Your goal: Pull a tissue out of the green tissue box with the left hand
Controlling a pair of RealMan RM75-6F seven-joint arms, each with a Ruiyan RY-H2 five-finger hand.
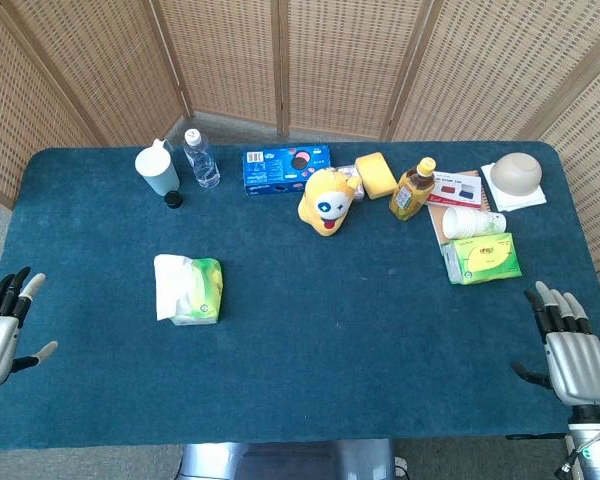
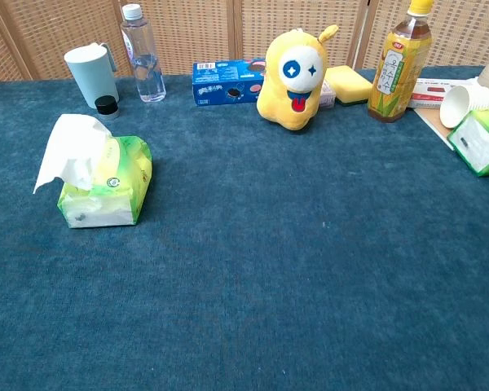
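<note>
**Item: green tissue box, soft pack, one tissue standing proud**

Location: the green tissue box (image 1: 194, 292) lies on the left half of the blue table (image 1: 330, 330), well apart from the clutter along the far edge and from a second green pack (image 1: 482, 258) on the right.

Condition: a white tissue (image 2: 75, 149) rises from the top slot, crumpled and leaning to the left.

Handling, as judged: tissue thin, limp, tear-prone; pack light and soft-sided, likely to lift or slide with the pull. Best hold is a pinch on the upper free fold, drawn upward.

Left hand (image 1: 2, 330): at the near left table edge, fingers spread, holding nothing, well short of the box.

Right hand (image 1: 568, 345): near right edge, fingers extended, holding nothing.
</note>
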